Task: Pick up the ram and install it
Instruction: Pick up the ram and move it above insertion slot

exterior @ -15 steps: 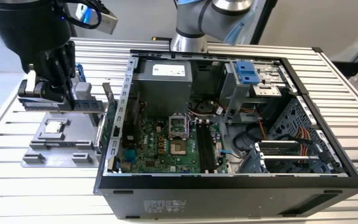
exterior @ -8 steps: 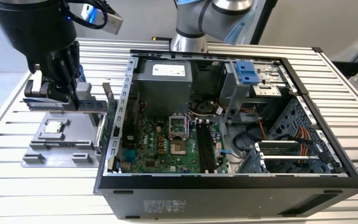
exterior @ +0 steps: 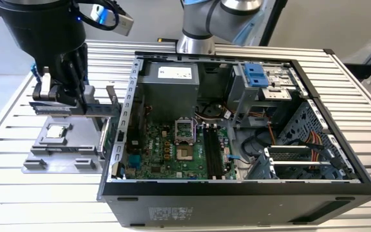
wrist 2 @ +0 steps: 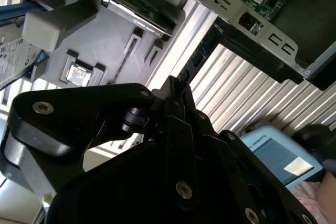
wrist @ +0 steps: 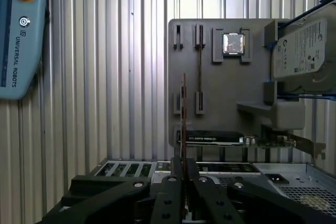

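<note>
The hand (wrist: pixel 183 165) pinches the ram (wrist: pixel 183 114) (edge-on) above the grey tray (wrist: pixel 226 95).

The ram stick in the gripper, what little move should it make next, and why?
Probably a short sideways carry toward the exterior view's right, over the wall of the open computer case. The gripper is shut on the ram, held edge-on above the grey tray, and the long black memory slots lie inside that case on the motherboard.
</note>
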You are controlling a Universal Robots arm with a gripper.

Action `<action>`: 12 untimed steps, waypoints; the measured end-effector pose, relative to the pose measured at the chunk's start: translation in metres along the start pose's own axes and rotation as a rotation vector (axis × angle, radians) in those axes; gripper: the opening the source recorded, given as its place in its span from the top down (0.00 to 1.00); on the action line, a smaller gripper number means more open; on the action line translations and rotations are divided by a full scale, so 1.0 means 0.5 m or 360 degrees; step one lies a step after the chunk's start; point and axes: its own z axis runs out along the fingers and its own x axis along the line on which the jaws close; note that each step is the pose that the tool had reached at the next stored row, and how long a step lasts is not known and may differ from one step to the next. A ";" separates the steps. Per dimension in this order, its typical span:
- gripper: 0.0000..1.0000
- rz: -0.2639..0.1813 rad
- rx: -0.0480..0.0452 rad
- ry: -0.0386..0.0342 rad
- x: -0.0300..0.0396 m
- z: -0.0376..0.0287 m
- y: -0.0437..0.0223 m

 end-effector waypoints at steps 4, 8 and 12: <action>1.00 0.0000 0.0000 0.0000 0.000 0.000 -0.008; 1.00 0.0000 0.0000 0.0000 0.000 -0.001 -0.017; 1.00 0.0000 0.0000 0.0000 0.000 -0.001 -0.025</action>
